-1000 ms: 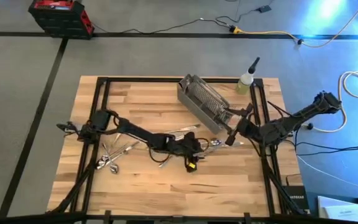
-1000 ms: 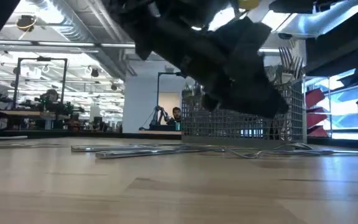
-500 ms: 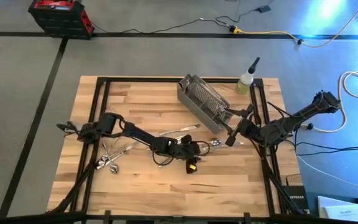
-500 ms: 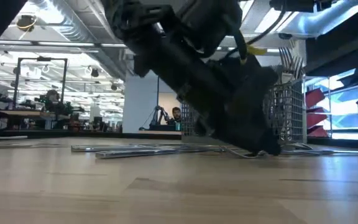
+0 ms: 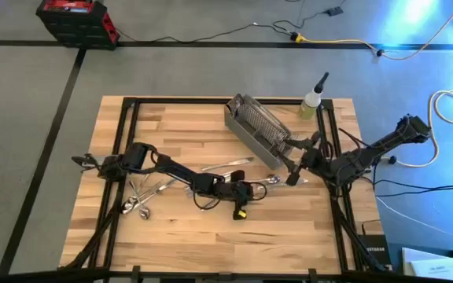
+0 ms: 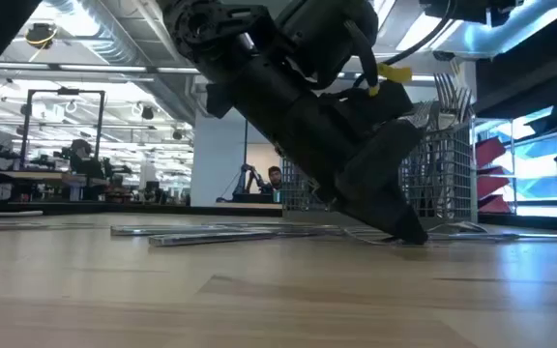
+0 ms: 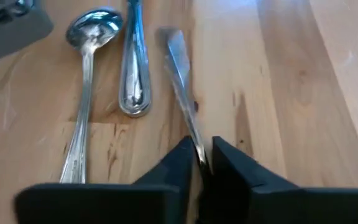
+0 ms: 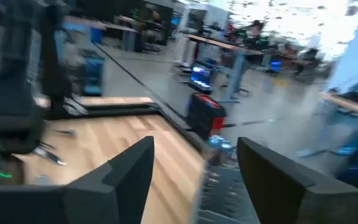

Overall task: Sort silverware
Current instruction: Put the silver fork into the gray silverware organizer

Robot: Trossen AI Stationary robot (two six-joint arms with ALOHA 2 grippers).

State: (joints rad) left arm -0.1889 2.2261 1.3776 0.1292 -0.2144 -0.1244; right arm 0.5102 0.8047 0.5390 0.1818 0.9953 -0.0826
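Observation:
Silverware lies scattered on the wooden table: a pile at the left, a few pieces in the middle, and a spoon and a rounded handle beside the mesh basket. Forks stand in the basket. My left gripper is down at the table just near of the basket, shut on one slim silver piece. My right gripper hovers open at the basket's right end, with nothing between its fingers. My left gripper pinches a slim silver piece between its two fingers, on the piece's narrow shaft. The fingers slant down toward the table's right side and lie along the piece. Its flat far end lies on the wood, as do the fingertips.
A squeeze bottle stands at the table's far right corner behind the basket. Black frame rails run along the left and right sides. A red and black case sits on the floor beyond the table.
My left gripper has come almost straight down from above the table until its fingertips touch the wood near the basket.

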